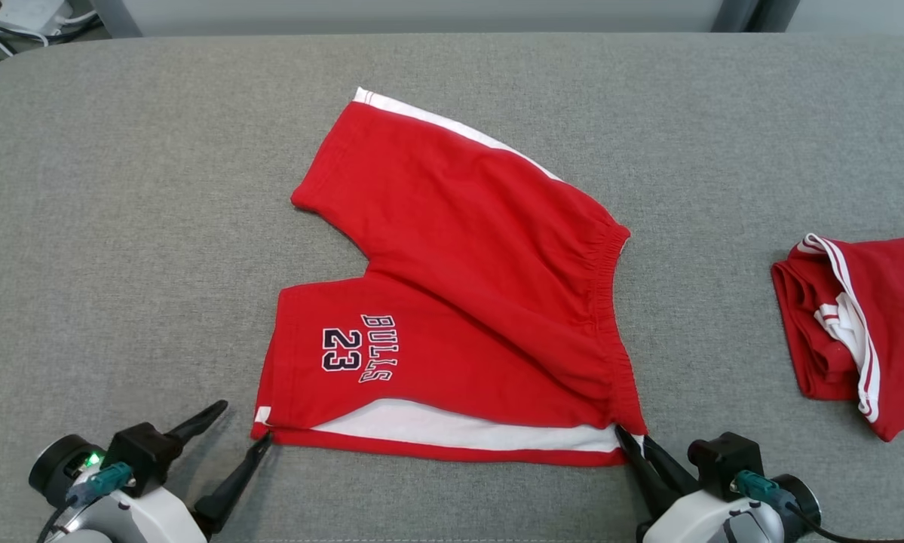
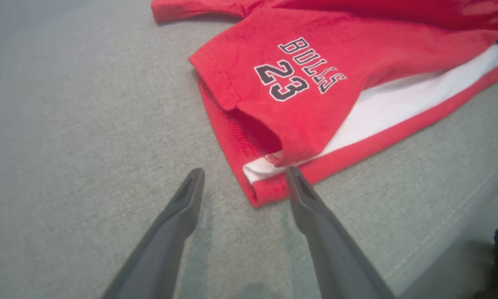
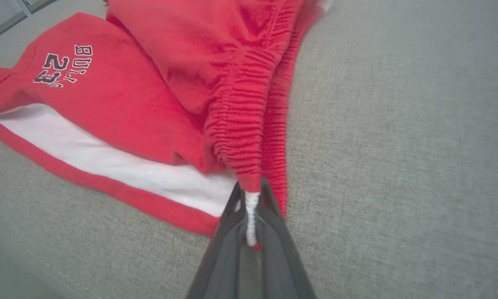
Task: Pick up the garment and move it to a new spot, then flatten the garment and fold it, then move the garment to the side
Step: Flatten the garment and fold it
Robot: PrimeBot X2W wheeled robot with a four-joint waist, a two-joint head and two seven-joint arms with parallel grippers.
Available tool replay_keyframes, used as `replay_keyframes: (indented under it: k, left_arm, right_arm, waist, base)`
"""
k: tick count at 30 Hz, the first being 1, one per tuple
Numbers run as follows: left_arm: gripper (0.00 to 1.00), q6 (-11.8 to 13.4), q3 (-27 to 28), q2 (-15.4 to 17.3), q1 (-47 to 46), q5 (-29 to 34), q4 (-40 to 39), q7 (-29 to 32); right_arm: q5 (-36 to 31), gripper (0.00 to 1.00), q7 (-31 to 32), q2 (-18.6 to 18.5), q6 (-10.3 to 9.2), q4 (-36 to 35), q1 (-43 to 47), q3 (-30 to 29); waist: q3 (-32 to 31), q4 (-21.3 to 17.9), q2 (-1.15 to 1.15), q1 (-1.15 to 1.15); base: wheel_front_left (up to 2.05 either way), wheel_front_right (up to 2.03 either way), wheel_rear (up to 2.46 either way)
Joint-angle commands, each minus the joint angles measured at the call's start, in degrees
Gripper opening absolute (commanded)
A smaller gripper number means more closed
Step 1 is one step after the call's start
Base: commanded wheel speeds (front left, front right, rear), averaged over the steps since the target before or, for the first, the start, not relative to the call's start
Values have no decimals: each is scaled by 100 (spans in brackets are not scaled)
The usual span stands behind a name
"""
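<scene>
The shorts (image 1: 459, 302) lie spread in the middle of the grey worktop (image 1: 120, 226), waistband (image 1: 610, 302) toward my right and both legs toward my left. The near leg carries the print (image 1: 361, 348) "BULLS 23", and a white stripe (image 1: 459, 428) runs along its near edge above a thin red border. The far leg angles away from me, with its own white stripe along the far side.

My left end effector (image 1: 244, 422) is released, its fingers spread wide at the near leg's hem corner. One finger (image 1: 252, 456) has its tip right at that corner; I cannot tell whether it touches the cloth. The other finger (image 1: 199, 421) lies over bare worktop, clear of the shorts. In my left wrist view the left end effector (image 2: 244, 171) faces the hem, whose top layer is lifted and curled open, showing the inside of the leg.

My right end effector (image 1: 629, 437) is clenched on the near corner of the waistband. In my right wrist view the right end effector (image 3: 251, 187) pinches a narrow white fold of cloth between its fingers, with the gathered red elastic rising just above them.

A folded garment (image 1: 874, 324), red with white stripes, sits at the right edge of the worktop, well apart from the shorts.
</scene>
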Motion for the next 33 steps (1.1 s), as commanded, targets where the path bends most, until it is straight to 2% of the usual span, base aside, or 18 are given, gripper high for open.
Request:
replay_keyframes:
  k: [1,7,13,25,26,28,29,30,31,33]
  left_arm:
    - [100,25,155,228,-369,117,-15,-60]
    - [100,25,331,216,-403,368,61,-60]
    - [100,25,274,202,-416,508,151,-60]
    - [98,25,111,245,-524,835,-207,-60]
    - [93,25,97,247,-540,839,-226,-60]
    - [56,25,39,252,-547,775,-209,-60]
    - [48,25,-3,260,-553,737,-194,-60]
    - [32,25,-65,268,-555,678,-164,-60]
    - [2,25,-97,270,-573,624,-159,-60]
    - [0,25,-124,270,-575,505,-210,-60]
  right_arm:
    - [18,0,-81,15,-16,-131,-149,191]
    - [34,0,-155,16,-16,-143,-222,262]
    - [62,0,-215,16,-16,-124,-258,326]
    - [69,0,-302,17,-16,-98,-297,384]
    - [68,0,-304,17,-16,-85,-304,400]
    - [86,0,-315,17,-16,-57,-319,430]
    - [100,0,-322,17,-16,-45,-328,444]
    - [116,0,-331,17,-16,-35,-338,455]
    - [125,0,-337,17,-16,-23,-347,463]
    - [145,0,-346,17,-16,-4,-356,461]
  waist:
    - [47,-31,0,0]
    - [150,-110,0,0]
    - [209,-202,0,0]
    - [295,-289,0,0]
    - [298,-295,0,0]
    - [294,-309,0,0]
    - [292,-317,0,0]
    - [288,-324,0,0]
    - [283,-328,0,0]
    - [264,-323,0,0]
  base:
    - [0,0,0]
    - [0,0,0]
    - [0,0,0]
    - [0,0,0]
    - [0,0,0]
    - [0,0,0]
    - [0,0,0]
    - [0,0,0]
    - [0,0,0]
    - [0,0,0]
